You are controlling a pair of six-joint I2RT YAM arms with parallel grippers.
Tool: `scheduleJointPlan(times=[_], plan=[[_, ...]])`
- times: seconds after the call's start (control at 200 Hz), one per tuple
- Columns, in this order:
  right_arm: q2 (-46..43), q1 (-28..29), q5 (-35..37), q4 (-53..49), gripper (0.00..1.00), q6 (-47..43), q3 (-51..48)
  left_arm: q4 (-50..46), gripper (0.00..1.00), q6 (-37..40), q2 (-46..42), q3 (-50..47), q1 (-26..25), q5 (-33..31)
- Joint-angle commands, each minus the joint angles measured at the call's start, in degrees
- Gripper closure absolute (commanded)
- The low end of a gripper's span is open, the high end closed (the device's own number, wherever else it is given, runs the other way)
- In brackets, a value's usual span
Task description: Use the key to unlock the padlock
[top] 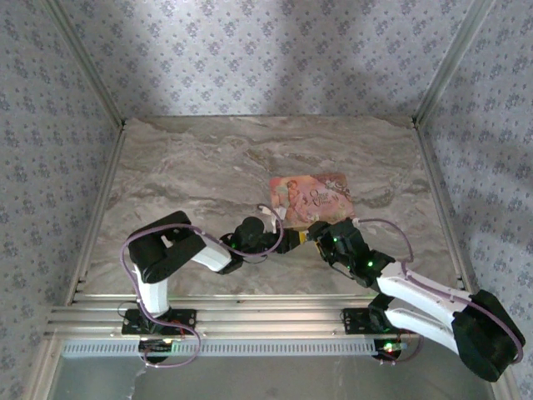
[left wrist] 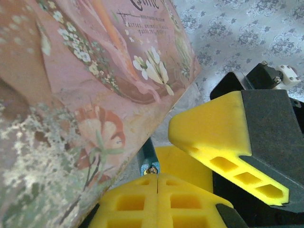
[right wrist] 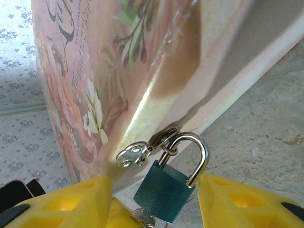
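A small teal padlock [right wrist: 164, 190] with a silver shackle [right wrist: 199, 156] hangs in front of the pink box's edge. It sits between the yellow fingers [right wrist: 237, 202] of my open right gripper [right wrist: 156, 183], with a gap on each side. A silver key [right wrist: 142, 218] sticks in its underside. The shackle hooks through a ring on the box's metal clasp. My left gripper [left wrist: 157, 176] is shut on the inserted key [left wrist: 153, 169], right under the padlock's base [left wrist: 148, 161]. Both grippers meet at the table's front centre, left gripper [top: 287, 240] facing right gripper [top: 315, 232]. Whether the shackle has sprung free is unclear.
A pink illustrated box [top: 312, 198] lies flat on the marble table [top: 208, 167], directly behind the grippers, with its edge close to the padlock. One right finger [left wrist: 223, 137] looms beside my left fingers. Patterned walls enclose the table on three sides.
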Motion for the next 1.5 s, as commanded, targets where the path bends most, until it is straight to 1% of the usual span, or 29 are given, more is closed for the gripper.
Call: scheduleJointPlan(times=[0.0,0.305,0.53,0.784,0.924,1.159,1.399,1.434,1.494], plan=[[0.3,0.5,3.0,1.7,0.49,1.5,0.1,4.0,1.0,-0.7,0.0,-0.1,-0.2,-0.5],[4.8,0.8,1.1,3.9,0.47,3.1,1.3,5.2,1.0,-1.3,0.4,-0.5,-0.3,-1.2],[6.0,1.0,1.0,5.1,0.47,3.8,1.8,5.8,1.0,-1.4,0.5,-0.8,-0.5,-1.6],[7.6,0.9,0.7,7.3,0.51,4.9,1.3,6.5,1.0,-0.9,0.6,-1.1,-1.6,-3.0],[7.5,0.9,0.6,6.7,0.6,4.7,1.8,6.9,1.0,-1.0,1.0,-1.1,-2.3,-3.6],[6.3,1.1,1.6,5.6,0.81,4.7,1.7,7.1,1.0,-1.0,0.8,-1.4,-2.6,-4.4],[3.9,1.0,2.7,3.2,0.98,3.5,1.6,7.0,1.0,-1.1,1.2,-1.4,-2.8,-4.8],[3.5,1.0,2.9,2.7,1.0,3.5,1.4,7.0,1.0,-1.1,1.2,-1.4,-2.9,-4.8],[2.7,1.0,3.1,2.0,1.0,3.4,1.0,6.9,1.0,-1.1,1.2,-1.3,-3.1,-5.0]])
